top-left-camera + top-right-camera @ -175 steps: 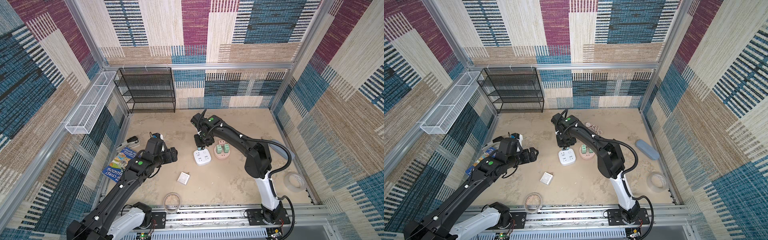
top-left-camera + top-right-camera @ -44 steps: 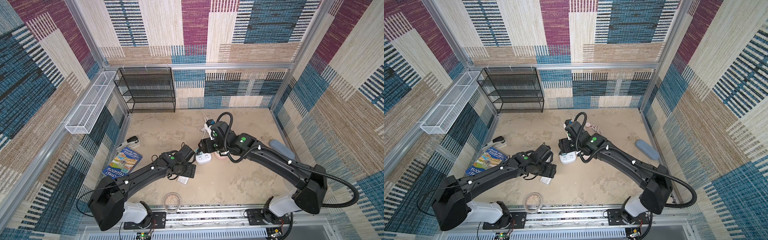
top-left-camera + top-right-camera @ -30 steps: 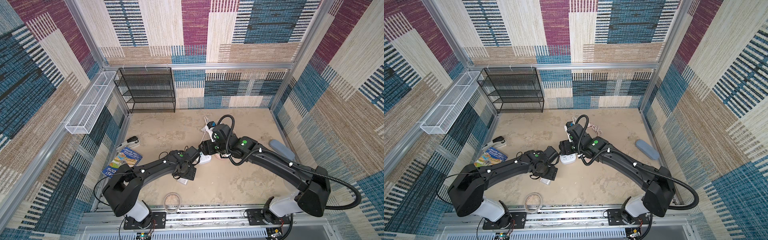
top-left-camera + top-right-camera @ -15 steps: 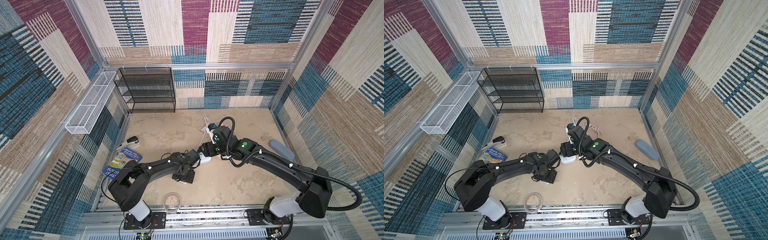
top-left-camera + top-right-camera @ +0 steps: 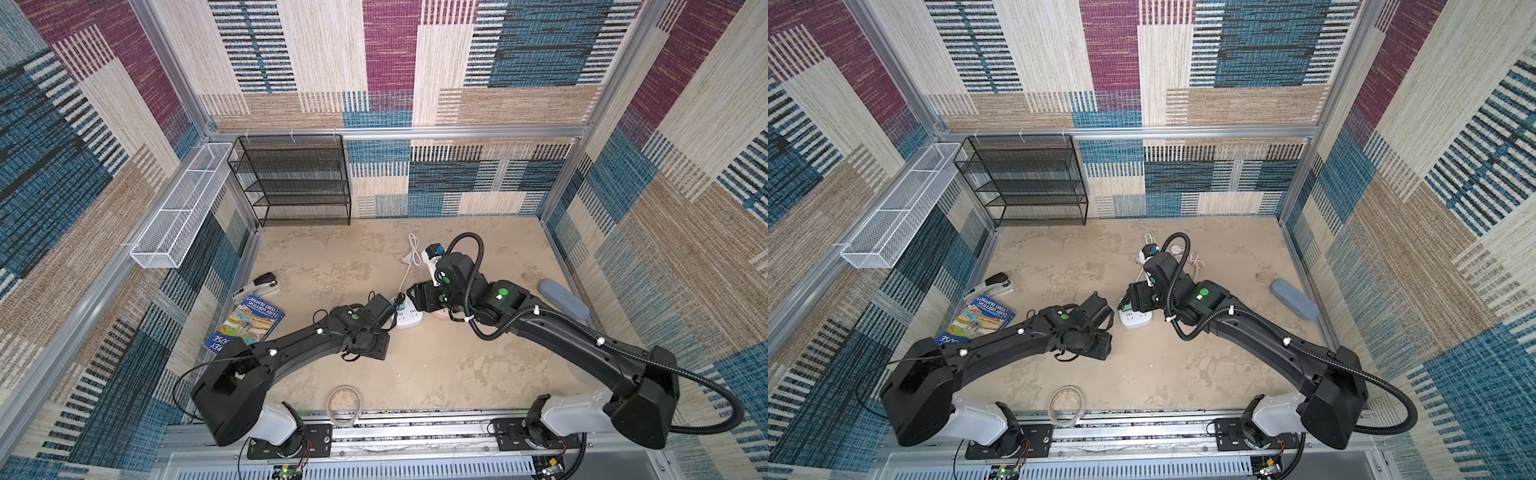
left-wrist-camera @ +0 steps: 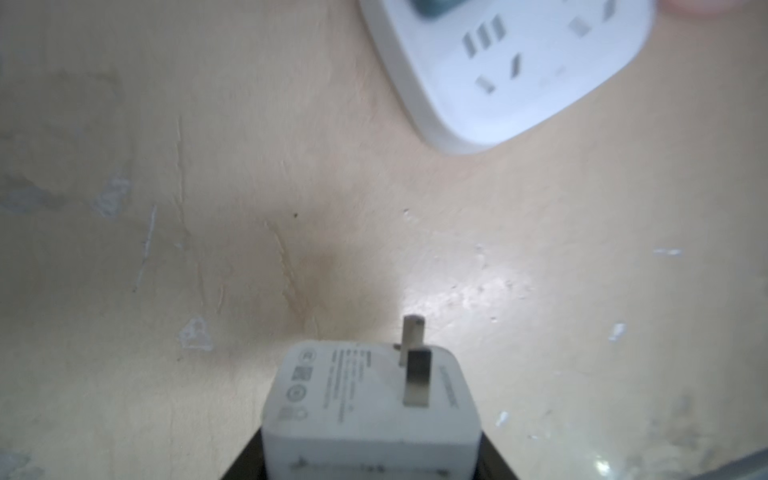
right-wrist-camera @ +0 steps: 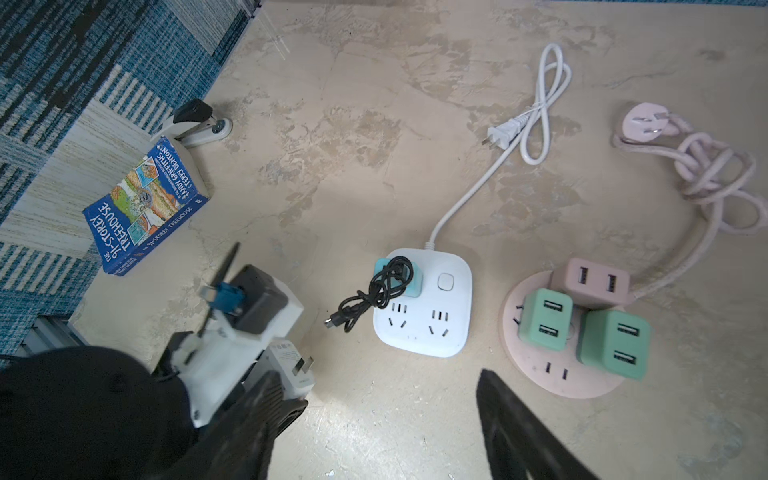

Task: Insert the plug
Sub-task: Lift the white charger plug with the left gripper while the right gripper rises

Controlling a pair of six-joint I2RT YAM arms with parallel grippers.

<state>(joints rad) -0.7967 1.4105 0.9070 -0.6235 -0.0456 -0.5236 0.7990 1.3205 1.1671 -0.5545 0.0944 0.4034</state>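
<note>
The plug [image 6: 365,395], a white cube with two flat prongs, sits between the black fingers of my left gripper [image 6: 370,461], which press against both its sides just above the floor. In the right wrist view the same plug [image 7: 297,370] shows in that gripper, left of the white power strip [image 7: 432,328]. In both top views the left gripper [image 5: 370,345] hides the plug. The strip [image 5: 409,318] lies just beyond it, with a teal adapter [image 7: 399,276] and black cable in one socket. My right gripper [image 7: 374,419] hovers open over the strip, holding nothing.
A pink round strip [image 7: 561,374] with green adapters lies right of the white one, their cords trailing behind. A book [image 5: 249,322] and stapler [image 5: 255,284] lie at the left wall, a cable ring [image 5: 344,405] at the front, a blue case [image 5: 563,295] at the right, a black rack [image 5: 295,178] behind.
My left arm has come down over the plug on the floor and its jaws have closed in on it. The right arm has risen and its gripper has opened wider.
</note>
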